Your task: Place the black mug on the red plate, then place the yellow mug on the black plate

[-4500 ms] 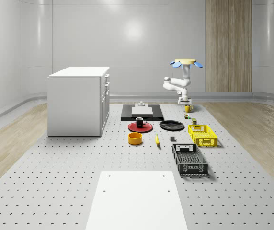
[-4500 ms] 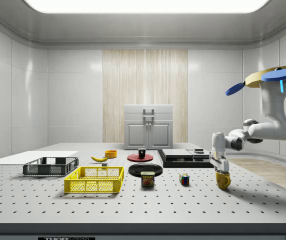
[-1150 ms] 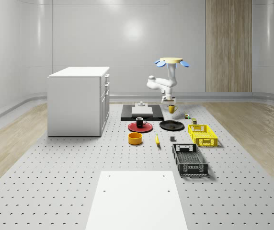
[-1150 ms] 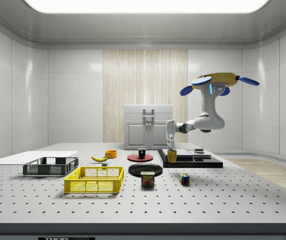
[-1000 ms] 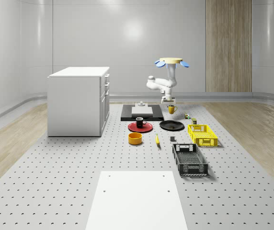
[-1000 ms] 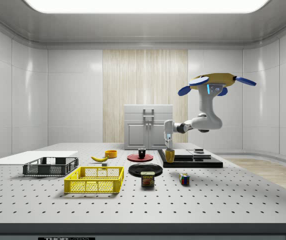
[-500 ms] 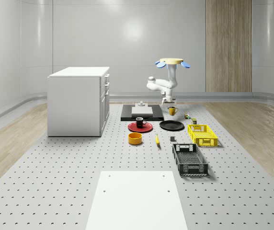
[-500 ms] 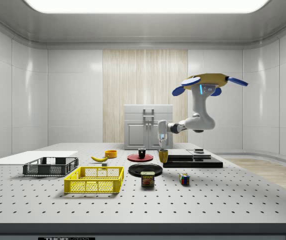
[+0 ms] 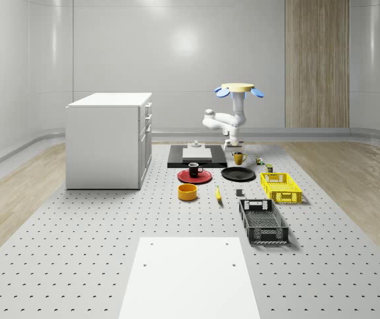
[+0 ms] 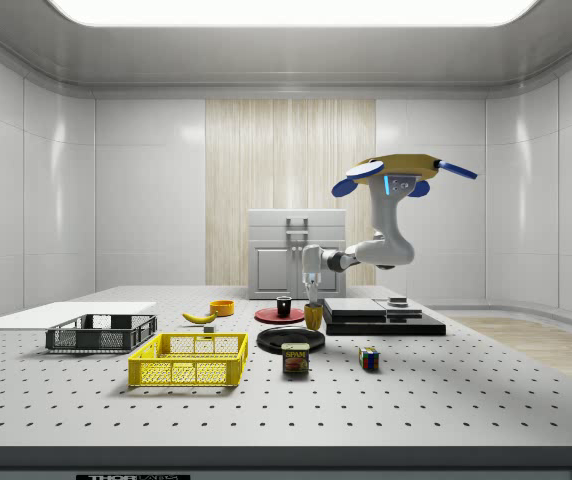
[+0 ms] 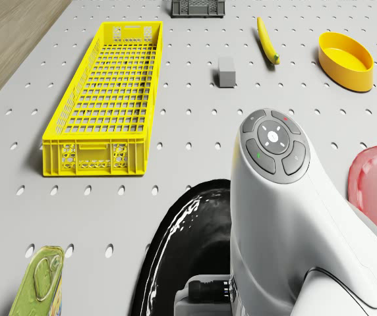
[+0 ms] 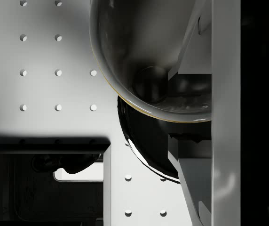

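drone (image 10: 403, 166) hovering above table's far part | gripper (image 10: 313, 300) clamps yellow mug (image 10: 313, 317) (seemingly airborne) by black plate (image 10: 290, 339) edge, for placing

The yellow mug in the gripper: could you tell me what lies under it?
Under the yellow mug lie the black plate's edge and bare table; the mug hides the rest.

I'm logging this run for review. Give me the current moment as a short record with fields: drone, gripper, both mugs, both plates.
drone: hovers above the table's far part, near the black plate
gripper: shut on the yellow mug
yellow mug: held in the air at the black plate's far edge, not set down
black mug: stands upright on the red plate
red plate: on the table, bears the black mug
black plate: on the table, nothing on it
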Available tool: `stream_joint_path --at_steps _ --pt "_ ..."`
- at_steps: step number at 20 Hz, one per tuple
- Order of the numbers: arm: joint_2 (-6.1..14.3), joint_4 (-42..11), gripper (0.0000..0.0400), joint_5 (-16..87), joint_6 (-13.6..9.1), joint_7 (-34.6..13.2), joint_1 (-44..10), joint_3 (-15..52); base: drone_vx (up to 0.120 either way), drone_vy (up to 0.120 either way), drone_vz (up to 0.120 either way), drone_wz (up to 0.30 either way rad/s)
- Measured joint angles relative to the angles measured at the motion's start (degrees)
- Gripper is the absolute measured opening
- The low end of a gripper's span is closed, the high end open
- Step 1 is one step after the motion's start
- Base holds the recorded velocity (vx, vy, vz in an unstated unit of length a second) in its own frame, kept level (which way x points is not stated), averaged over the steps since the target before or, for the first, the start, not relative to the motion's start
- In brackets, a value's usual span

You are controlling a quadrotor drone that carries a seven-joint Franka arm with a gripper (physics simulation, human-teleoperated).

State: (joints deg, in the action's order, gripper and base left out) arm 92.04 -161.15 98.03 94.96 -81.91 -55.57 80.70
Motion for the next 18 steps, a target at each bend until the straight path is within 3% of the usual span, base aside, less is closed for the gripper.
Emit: stream_joint_path --at_steps 13,18 --pt "0.05 0.00 0.0110 -0.02 0.05 -0.01 -0.01 0.00 0.120 0.000 0.000 0.000" --pt "0.08 0.19 0.0110 1.05 0.47 -0.05 -0.19 -1.15 0.016 0.000 0.000 0.000"
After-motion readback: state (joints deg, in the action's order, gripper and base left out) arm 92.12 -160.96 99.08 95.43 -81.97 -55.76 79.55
